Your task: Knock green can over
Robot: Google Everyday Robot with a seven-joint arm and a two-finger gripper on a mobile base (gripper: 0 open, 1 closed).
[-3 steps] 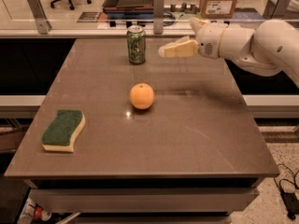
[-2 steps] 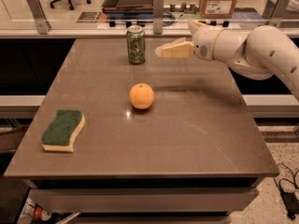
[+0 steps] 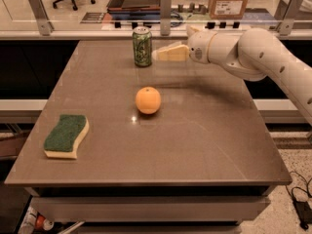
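Over the last second my gripper [image 3: 159, 55] has slid left along the top of the frame, from clearly right of the green can [image 3: 142, 46] to just beside its right side, with the fingers wide open (can't tell if it's actually touching yet). The can's still upright at the upper middle of the desk [image 3: 204, 130], so nothing's knocked over, but I reckon one more shove left does it. The orange [image 3: 148, 100] and sponge [image 3: 66, 136] haven't budged.
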